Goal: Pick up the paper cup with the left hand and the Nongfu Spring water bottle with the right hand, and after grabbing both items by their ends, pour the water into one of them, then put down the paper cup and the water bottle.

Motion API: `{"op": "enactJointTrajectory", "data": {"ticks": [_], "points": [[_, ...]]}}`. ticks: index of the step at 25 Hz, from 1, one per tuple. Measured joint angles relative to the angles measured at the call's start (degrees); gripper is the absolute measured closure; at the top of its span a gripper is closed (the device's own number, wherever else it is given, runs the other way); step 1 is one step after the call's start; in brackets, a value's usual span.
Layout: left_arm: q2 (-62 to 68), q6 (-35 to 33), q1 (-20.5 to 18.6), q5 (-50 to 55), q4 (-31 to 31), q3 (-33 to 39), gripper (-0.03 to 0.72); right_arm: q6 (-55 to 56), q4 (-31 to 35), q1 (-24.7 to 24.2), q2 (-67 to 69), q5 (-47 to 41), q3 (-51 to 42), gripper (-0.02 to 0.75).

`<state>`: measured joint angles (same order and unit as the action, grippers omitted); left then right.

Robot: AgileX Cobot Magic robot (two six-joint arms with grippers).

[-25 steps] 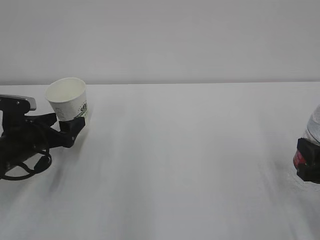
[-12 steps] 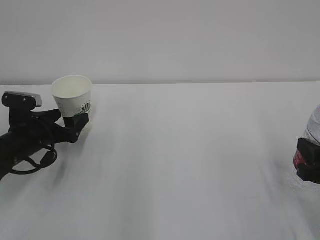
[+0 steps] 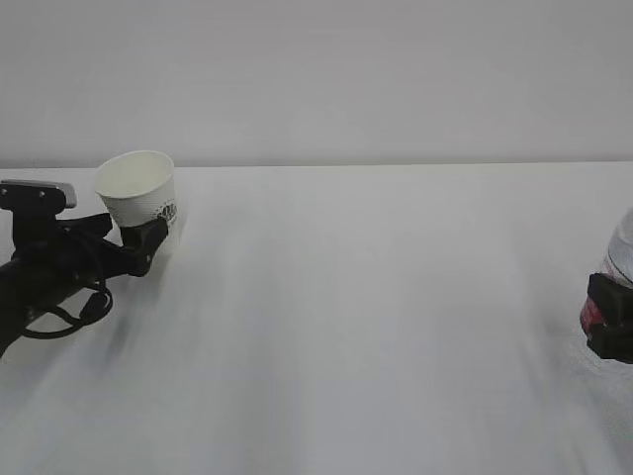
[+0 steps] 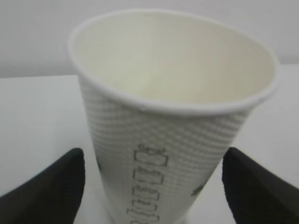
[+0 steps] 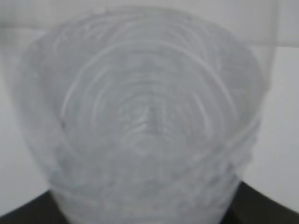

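From the exterior view, the left hand (image 3: pixel 148 237) is out at the far left of the white table (image 3: pixel 356 317), and the paper cup (image 3: pixel 138 191) sits between its fingers, still open low down near its base. The cup tilts, its mouth turned partly toward the camera, and it still stands on the table. Far right, right at the frame's edge, the right hand (image 3: pixel 611 322) shows only as a black block across the red label of the Nongfu Spring water bottle (image 3: pixel 621 252). Cup and bottle are well apart, a whole stretch of table between them.

Left wrist view now: the cup (image 4: pixel 173 116) fills the frame, rim up, and the inside looks dry and empty. One dark finger (image 4: pixel 46 186) to the left, the other to the right at the bottom corners, spread wide with the cup's lower end between them. Contact itself falls below the frame, but the wide spread says they aren't gripping it yet.

Right wrist view: all ribbed clear plastic, the bottle (image 5: pixel 145 116) seen close and blurred. Dark shapes sit in the bottom corners, so the fingers straddle it, closed around its body as far as I can judge. Water inside? Too blurred to call.

So where are we: only one grab looks made, the bottle in the right, with the cup still to be gripped by the left. The pour hasn't begun, the two items have to come together first, then both go back down.
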<state>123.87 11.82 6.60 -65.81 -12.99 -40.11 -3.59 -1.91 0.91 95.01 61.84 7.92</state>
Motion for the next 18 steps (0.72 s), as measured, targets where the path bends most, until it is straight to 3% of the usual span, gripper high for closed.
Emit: {"op": "enactJointTrajectory", "data": {"ticks": [18], "points": [[4.5, 0.2, 0.0, 0.0, -1.9, -5.7, -0.004, 0.0, -0.1, 0.0, 0.0, 0.0, 0.0, 0.353]]}}
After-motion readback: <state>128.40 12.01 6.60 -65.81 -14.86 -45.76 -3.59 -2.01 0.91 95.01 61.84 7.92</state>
